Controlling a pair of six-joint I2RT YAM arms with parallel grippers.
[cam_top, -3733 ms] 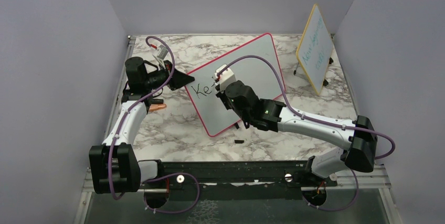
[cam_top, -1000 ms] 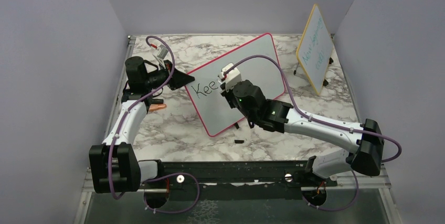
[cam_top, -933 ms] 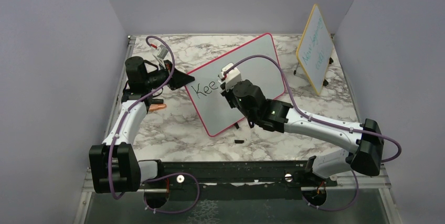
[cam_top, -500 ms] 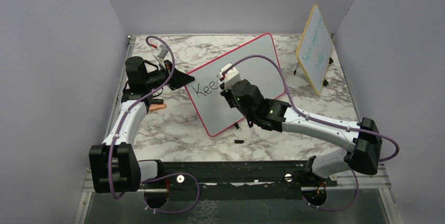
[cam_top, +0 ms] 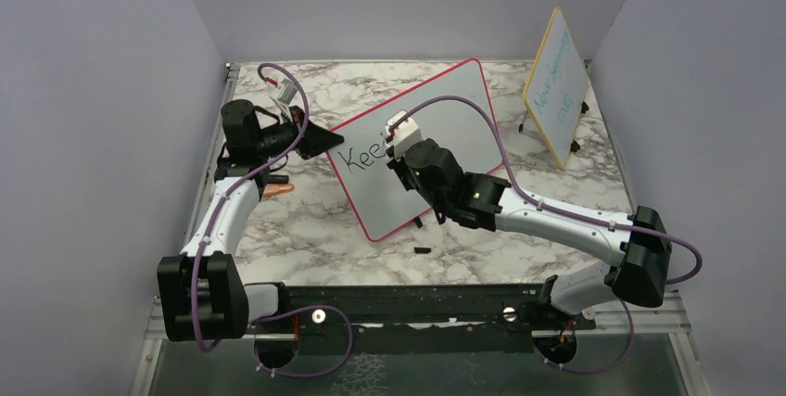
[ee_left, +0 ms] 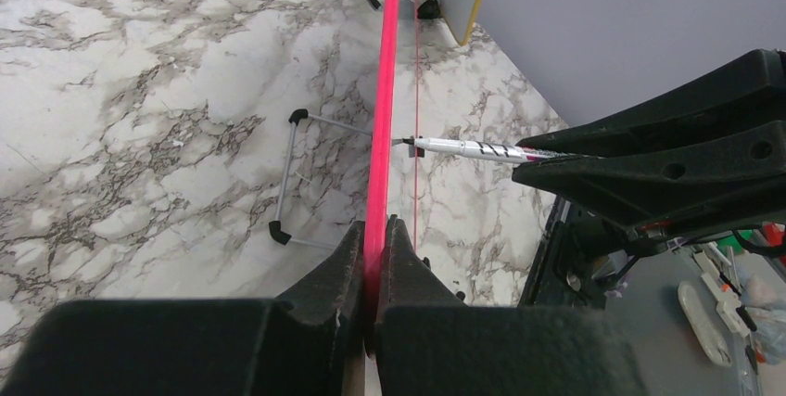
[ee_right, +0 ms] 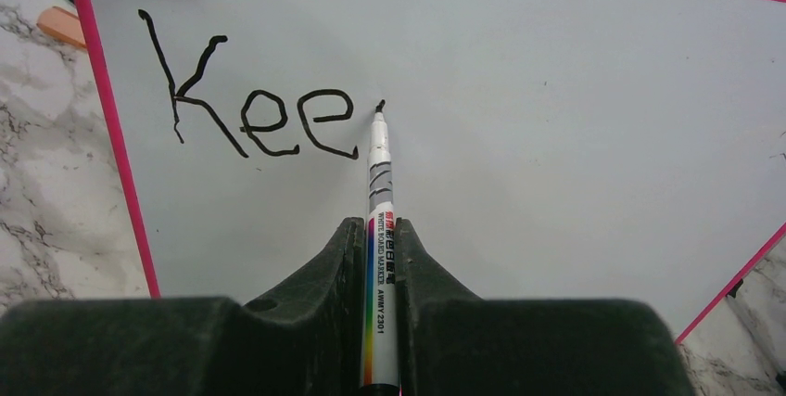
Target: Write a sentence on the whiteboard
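The whiteboard [cam_top: 463, 104] with its pink-red frame leans tilted on the marble table; its face also fills the right wrist view [ee_right: 556, 90]. The sentence [ee_right: 250, 113] reads "Kee" in black, and it shows near the board's left end in the top view [cam_top: 357, 156]. My left gripper [ee_left: 373, 229] is shut on the whiteboard's pink edge [ee_left: 382, 90], at the board's left corner [cam_top: 320, 141]. My right gripper [ee_right: 379, 229] is shut on a white marker [ee_right: 379, 192]. The marker's tip touches the board just right of the last "e", beside a small fresh black mark.
A smaller yellow-framed board [cam_top: 556, 85] with teal writing stands at the back right. A small black cap [cam_top: 422, 250] lies on the table in front of the whiteboard. An orange piece [cam_top: 275, 189] lies by the left arm. Grey walls close in three sides.
A second "e" has been added since the earliest frame. In the last second my right gripper moved the marker slightly left and put its tip down after "Kee". The left arm stayed still.
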